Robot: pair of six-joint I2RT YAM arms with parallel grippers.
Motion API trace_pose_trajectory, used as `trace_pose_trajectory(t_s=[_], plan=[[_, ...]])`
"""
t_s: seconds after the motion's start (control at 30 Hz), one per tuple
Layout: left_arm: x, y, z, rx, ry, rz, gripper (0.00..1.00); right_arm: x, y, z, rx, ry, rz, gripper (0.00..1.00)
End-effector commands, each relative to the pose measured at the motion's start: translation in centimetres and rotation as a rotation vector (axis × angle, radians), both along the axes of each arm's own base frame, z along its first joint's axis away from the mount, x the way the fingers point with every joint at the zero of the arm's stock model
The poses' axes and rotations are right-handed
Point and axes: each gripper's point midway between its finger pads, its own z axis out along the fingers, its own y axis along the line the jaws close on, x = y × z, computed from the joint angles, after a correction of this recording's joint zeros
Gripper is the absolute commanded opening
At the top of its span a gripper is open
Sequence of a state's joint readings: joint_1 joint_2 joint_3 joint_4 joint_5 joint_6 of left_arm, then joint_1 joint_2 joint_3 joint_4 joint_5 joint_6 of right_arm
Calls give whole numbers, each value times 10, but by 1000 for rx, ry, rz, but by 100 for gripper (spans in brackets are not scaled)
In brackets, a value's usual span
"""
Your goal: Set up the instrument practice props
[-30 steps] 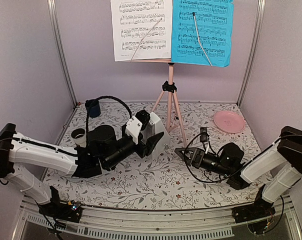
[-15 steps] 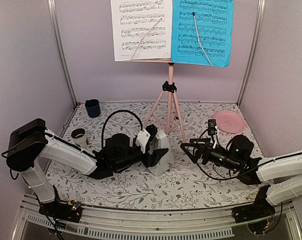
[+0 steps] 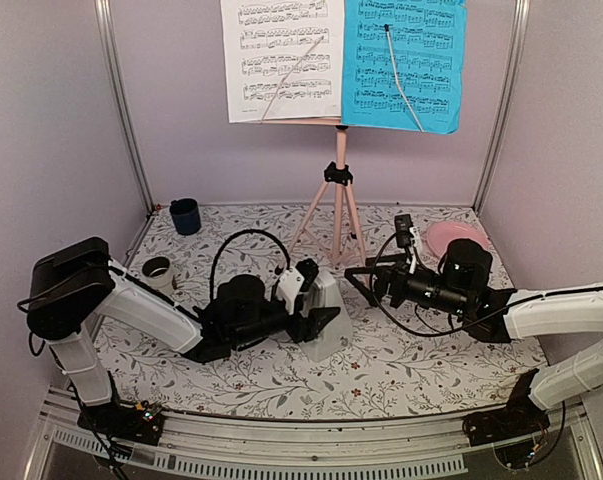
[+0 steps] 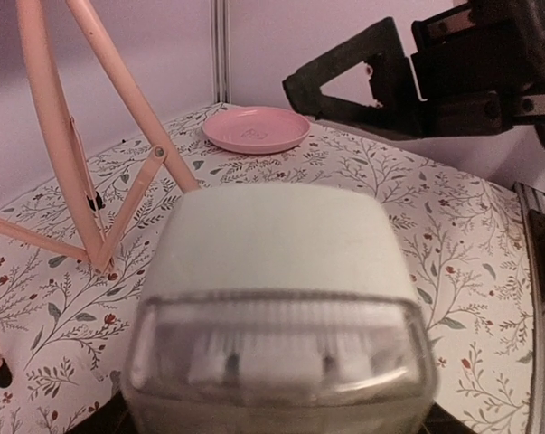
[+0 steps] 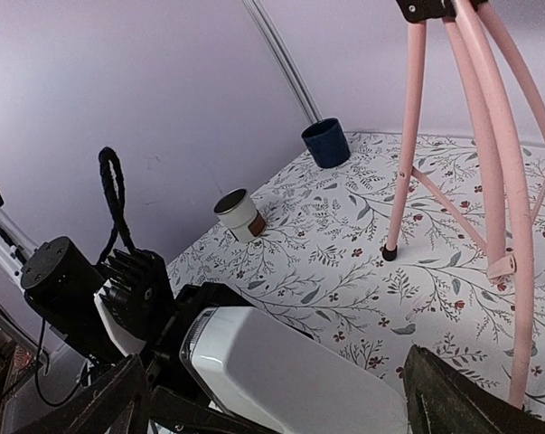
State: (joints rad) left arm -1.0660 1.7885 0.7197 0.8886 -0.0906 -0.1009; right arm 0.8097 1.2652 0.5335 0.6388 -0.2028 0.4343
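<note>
Metronome [image 3: 326, 308] beside pink stand [image 3: 339, 190] legs, pink plate [image 4: 281, 136] beyond

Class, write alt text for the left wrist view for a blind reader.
A small white pyramid-shaped metronome fills the foreground, blurred. Behind it, over a floral tablecloth, are pink tripod legs, a round pink plate and the black right gripper.

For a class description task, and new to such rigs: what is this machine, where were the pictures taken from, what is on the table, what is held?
Two robot arms with two-finger grippers. One camera looks down from above; one rides each wrist. On the floral table: a pink tripod music stand bearing a white music sheet and a bright blue music sheet, a round pink plate, a dark blue cup, a small white pot. The left gripper holds a small white pyramid-shaped metronome; the right gripper is open.
</note>
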Motion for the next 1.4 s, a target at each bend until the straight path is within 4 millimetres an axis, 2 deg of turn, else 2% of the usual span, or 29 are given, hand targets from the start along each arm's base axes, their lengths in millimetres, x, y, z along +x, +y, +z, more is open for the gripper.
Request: trace_pose_trajectory(t_s=[0.0, 0.23, 0.3, 0.4, 0.6, 0.9, 1.13, 1.37], plan=[[0, -3, 38, -124, -56, -23, 65, 0, 6, -3, -43, 11, 35, 99], [-15, -4, 40, -94, -60, -70, 81, 2, 14, -16, -81, 52, 65, 99], [-19, -3, 42, -98, -53, -84, 88, 1, 17, -18, -83, 65, 78, 99], [-25, 2, 46, -112, -44, -96, 90, 1, 20, -19, -80, 81, 89, 99], [-31, 15, 51, -96, -52, -98, 78, 5, 30, -17, -71, 98, 110, 99], [-27, 18, 56, -93, -63, -98, 54, 10, 41, -27, -52, 187, 126, 99], [-26, 23, 54, -93, -58, -99, 41, 10, 41, -56, -73, 285, 109, 100], [-30, 31, 50, -92, -68, -111, 28, 12, 28, -96, -149, 357, 35, 99]])
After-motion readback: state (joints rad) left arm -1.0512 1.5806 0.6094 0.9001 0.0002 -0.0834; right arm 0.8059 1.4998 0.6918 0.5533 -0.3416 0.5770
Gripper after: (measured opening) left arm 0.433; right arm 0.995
